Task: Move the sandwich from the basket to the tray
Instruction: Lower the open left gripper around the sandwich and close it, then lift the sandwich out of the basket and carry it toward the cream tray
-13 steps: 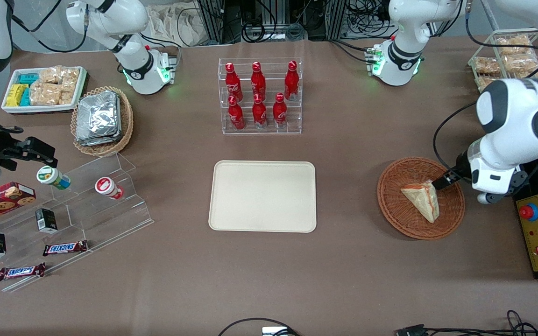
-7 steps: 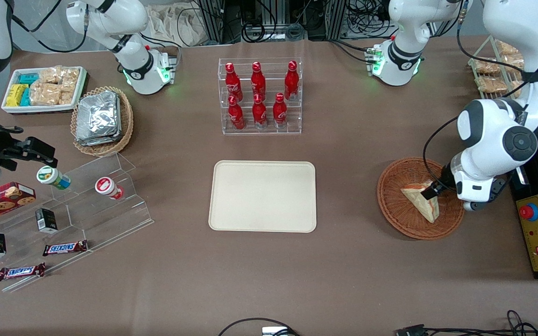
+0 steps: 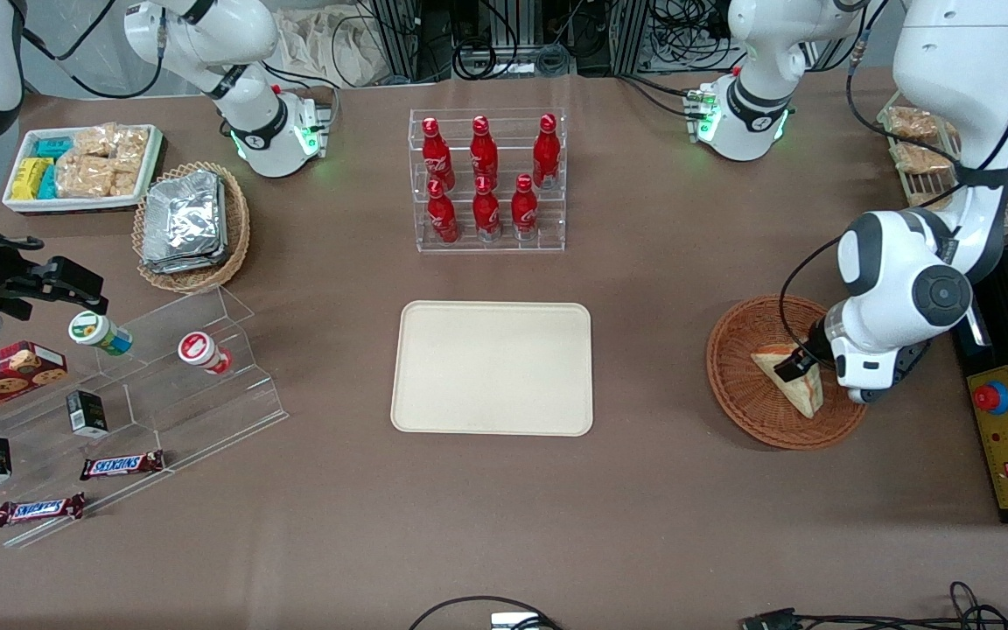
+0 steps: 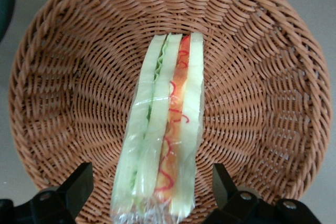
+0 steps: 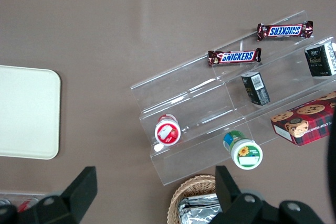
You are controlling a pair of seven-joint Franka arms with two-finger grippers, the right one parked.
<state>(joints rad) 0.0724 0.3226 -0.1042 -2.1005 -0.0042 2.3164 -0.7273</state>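
Wicker basket (image 4: 58, 103) holds the sandwich (image 4: 163, 140); only the left wrist view shows its green and red filling and the gripper (image 4: 152, 195) fingers spread wide on both sides of it, not touching. "SNICKERS" bars (image 5: 234, 56) are readable. Bare table separates basket and tray (image 3: 493, 367).

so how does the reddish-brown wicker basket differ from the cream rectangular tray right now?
The round, woven, reddish-brown wicker basket holds the wrapped sandwich; the flat, smooth, cream rectangular tray holds nothing. The open gripper straddles the sandwich in the basket, none is at the tray. Both are shallow and sit on the brown table.
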